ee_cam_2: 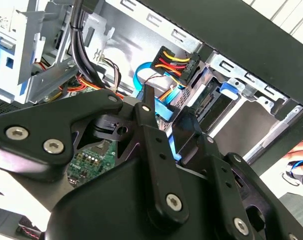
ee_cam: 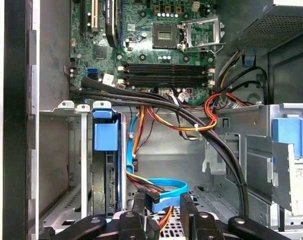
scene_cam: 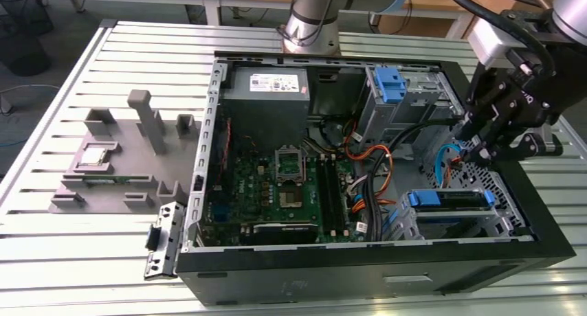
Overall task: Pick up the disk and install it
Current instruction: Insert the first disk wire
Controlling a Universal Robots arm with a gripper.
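One desktop computer case [scene_cam: 367, 275], black, side panel off, lies open side up on a slatted metal table [scene_cam: 55, 275].

One disk [scene_cam: 449, 199], silver with a blue carrier bracket, sits in the lower drive cage at the case corner nearest the exterior view's right. In the first wrist view the disk [ee_cam: 111, 175] stands edge-on between the cage's metal walls, with its blue tab at the cage mouth. In the second wrist view the disk's [ee_cam_2: 210, 104] connector edge faces the open floor of the case.

One gripper [scene_cam: 482, 154], black, hangs inside the case just beside that cage, above the perforated floor. In both wrist views a blue flat cable [ee_cam: 166, 189] runs through the gripper [ee_cam: 164, 202]. Whether the gripper [ee_cam_2: 166, 112] is spread or clamped on the cable cannot be told.

One black power connector [ee_cam_2: 179, 64], with red, yellow and black wires, lies loose next to the blue flat cable and near the disk's connector edge.

One bare blue bracket [scene_cam: 390, 82] sits in the upper drive cage at the far side of the case.

One grey power-supply box [scene_cam: 266, 82] with a white label occupies the far corner toward the exterior view's left.

One green motherboard [scene_cam: 275, 185] covers the case floor below the power-supply box. Black cable bundles [ee_cam: 141, 97] cross its edge toward the drive cages.

One grey fixture [scene_cam: 110, 165] with upright posts rests on the table, apart from the case, at the exterior view's left.
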